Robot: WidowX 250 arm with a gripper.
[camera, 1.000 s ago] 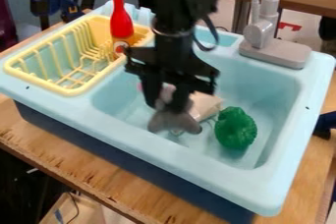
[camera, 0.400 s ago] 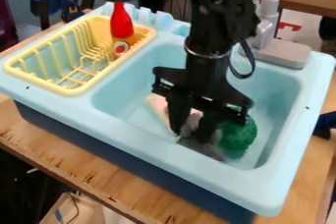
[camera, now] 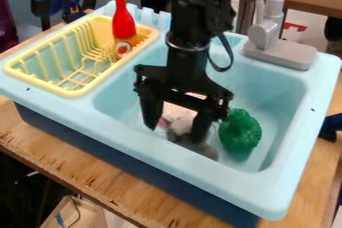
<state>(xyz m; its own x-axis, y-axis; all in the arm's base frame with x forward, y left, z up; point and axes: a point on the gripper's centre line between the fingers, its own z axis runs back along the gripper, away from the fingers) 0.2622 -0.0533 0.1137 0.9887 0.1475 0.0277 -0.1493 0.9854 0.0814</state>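
My gripper (camera: 176, 134) hangs low in the sink basin (camera: 280, 92), on the rack side of the green lump (camera: 240, 130), fingers spread wide apart w/ nothing clamped btwn them. Nearest me is the soft-looking grey thing (camera: 198, 148), low in the basin just beside the green lump, on its rack side & a bit toward the cam. Key bit: grey thing's long axis slants from under the gap btwn my fingers toward the green lump's cam side, approx the same way my fingers are spread, so they're lined up along it, not across its narrow width. The finger nearer the green lump overlaps it in view; can't tell if they touch. A pale thing (camera: 182, 113) w/ a pink bit (camera: 162, 123) lies farther to the rack side of the lump, partly behind my fingers. Yellow rack (camera: 81, 93) & red bottle (camera: 123, 22) are well off on that same side; faucet (camera: 266, 33) is beyond the lump, at the far rim.
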